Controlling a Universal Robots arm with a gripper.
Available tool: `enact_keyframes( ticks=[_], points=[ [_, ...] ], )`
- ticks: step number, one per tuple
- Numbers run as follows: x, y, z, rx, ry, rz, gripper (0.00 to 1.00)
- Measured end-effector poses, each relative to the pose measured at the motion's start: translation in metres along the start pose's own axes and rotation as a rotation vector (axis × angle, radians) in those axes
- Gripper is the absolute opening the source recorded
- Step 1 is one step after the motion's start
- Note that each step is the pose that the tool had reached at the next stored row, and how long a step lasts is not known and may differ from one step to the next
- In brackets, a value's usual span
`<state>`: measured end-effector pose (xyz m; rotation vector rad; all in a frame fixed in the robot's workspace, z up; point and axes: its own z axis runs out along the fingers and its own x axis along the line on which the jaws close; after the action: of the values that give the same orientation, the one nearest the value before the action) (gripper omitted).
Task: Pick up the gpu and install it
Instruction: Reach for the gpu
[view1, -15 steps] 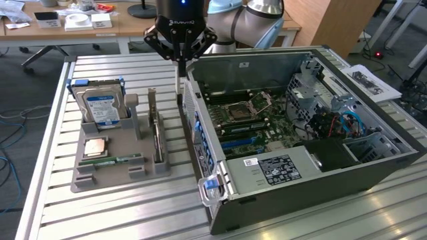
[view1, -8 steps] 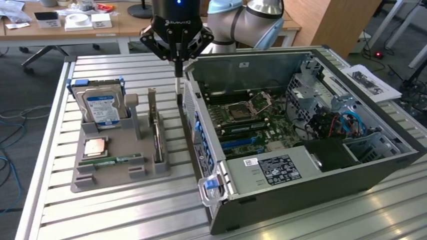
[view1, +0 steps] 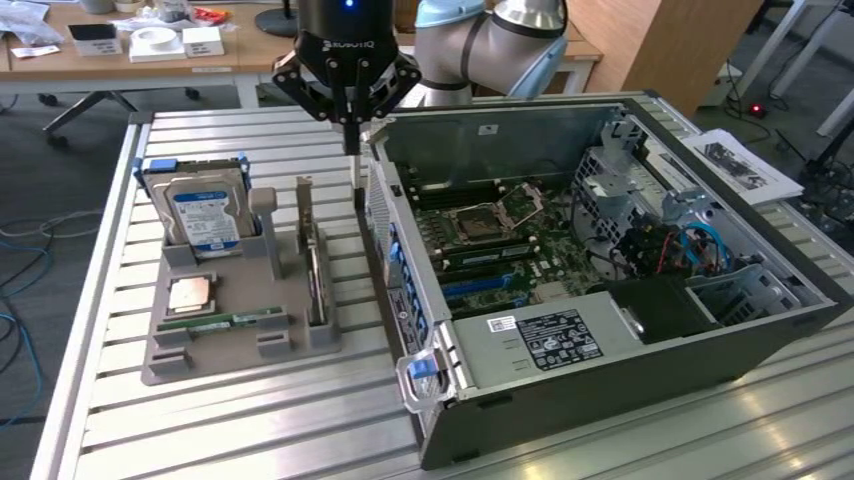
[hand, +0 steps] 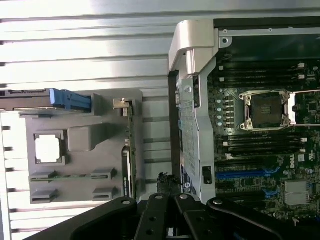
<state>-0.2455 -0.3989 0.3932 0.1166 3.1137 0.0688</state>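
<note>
My gripper (view1: 352, 140), a black two-finger claw on the grey-and-blue arm, has its fingers pressed fully together with nothing between them. It points straight down over the slatted aluminium table (view1: 240, 420). In the exterior view it hangs above the strip of table between the flat grey plastic holder tray (view1: 227, 352) and the far left corner of the dark grey open computer case (view1: 587, 400). The gpu (view1: 312, 262), a thin flat brown-and-dark circuit card with a small metal bracket at one end, stands on its long edge in the tray. It sits in the slot on the side closest to the case, and I am not touching it. My fingertips are up near its bracket end but apart from it, a little toward the case. In the wrist view the card shows as a narrow strip along the tray's edge, with bare table slats between it and the case wall. Also in the tray are a thick silver hard drive with a blue label (view1: 203, 215), upright in a blue-trimmed cradle, a square silver-and-tan processor chip (view1: 191, 292) lying flat, and a narrow green memory stick (view1: 222, 322) standing on its long edge. The case lies on its side with the green motherboard (view1: 494, 240) exposed, its square processor socket open and its blue expansion slots bare
</note>
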Motion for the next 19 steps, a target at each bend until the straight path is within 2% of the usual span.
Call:
enact_keyframes(
  ticks=[19],
  points=[
    [0.013,-0.001,-0.0003,-0.0001,0.0,0.0,0.11]
  ],
)
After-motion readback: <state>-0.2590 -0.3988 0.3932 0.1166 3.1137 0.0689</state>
